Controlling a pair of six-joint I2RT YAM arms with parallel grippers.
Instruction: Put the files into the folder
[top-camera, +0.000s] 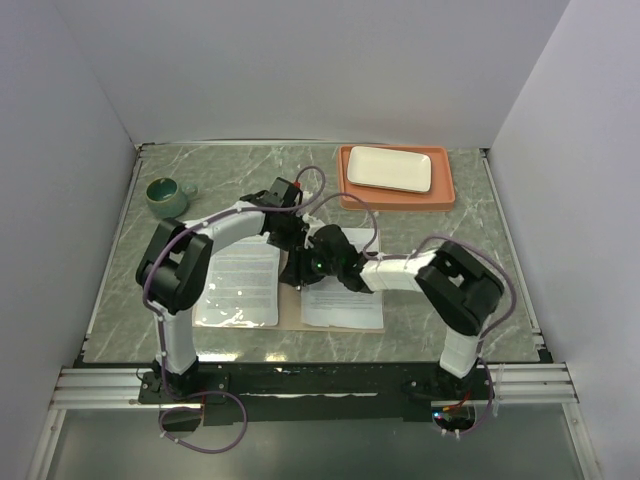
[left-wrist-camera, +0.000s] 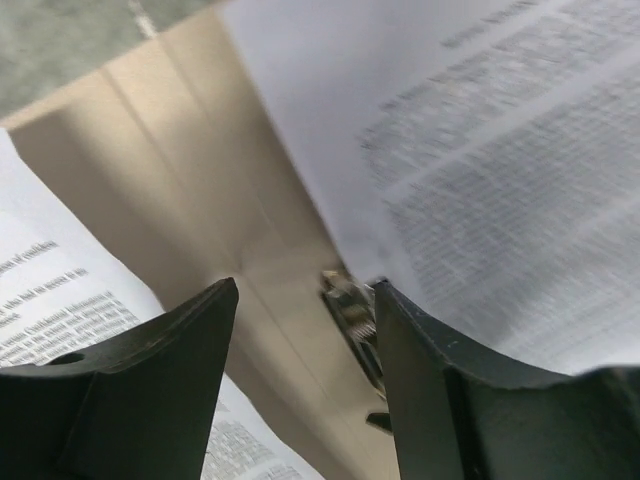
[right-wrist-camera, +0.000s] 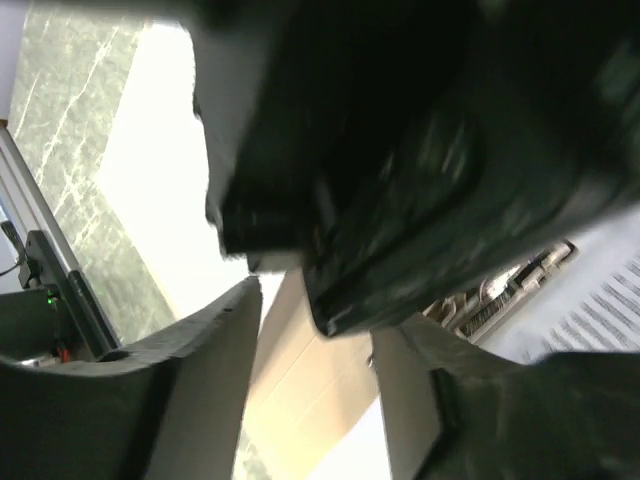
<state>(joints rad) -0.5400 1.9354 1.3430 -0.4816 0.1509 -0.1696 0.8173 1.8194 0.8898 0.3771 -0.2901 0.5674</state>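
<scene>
With jaws apart, left gripper (left-wrist-camera: 303, 295) and right gripper (right-wrist-camera: 325, 320) crowd mid-frame over the folder (left-wrist-camera: 190, 170), so colliding could crumple the files (left-wrist-camera: 520, 150).

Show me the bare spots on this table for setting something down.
Free: the table's back strip between mug and tray; the right patch between tray and right arm. Crowded: centre, where left gripper and right gripper meet over the folder and files.

The files (top-camera: 240, 285) are white with black text, the folder (left-wrist-camera: 200, 180) tan, the table (top-camera: 230, 170) marbled green.
</scene>
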